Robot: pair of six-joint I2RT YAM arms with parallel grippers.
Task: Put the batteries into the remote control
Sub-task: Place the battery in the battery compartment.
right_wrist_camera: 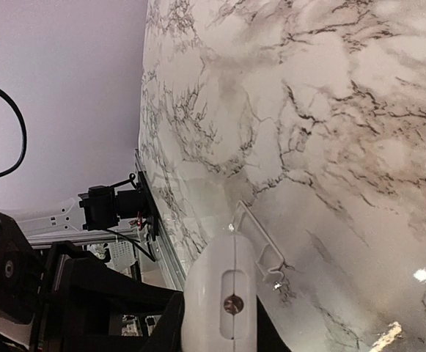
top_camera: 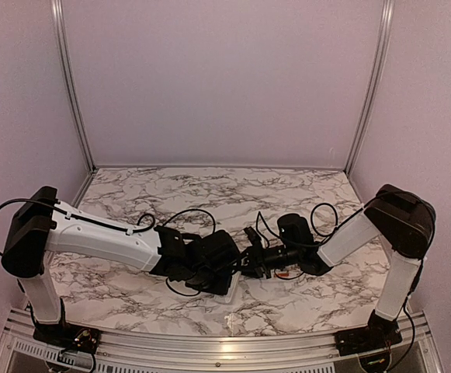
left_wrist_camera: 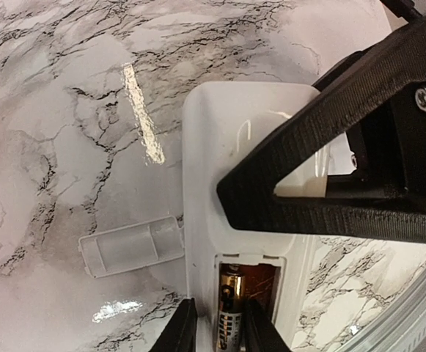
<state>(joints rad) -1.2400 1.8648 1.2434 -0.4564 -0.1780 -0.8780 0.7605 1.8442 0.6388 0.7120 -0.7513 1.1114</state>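
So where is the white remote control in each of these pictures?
Top external: the remote control is low centre, a white sliver, mostly covered.
Left wrist: the remote control fills the centre down to the bottom edge, with a battery in its open recess.
Right wrist: the remote control is at bottom centre, seen end-on.
Shared landmark: the marble table beneath it.

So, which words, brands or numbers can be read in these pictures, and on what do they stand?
On the battery in the recess of the remote control: pale lettering along its dark band, too blurred to read.
On the remote control back, the loose battery cover and the table: no text.
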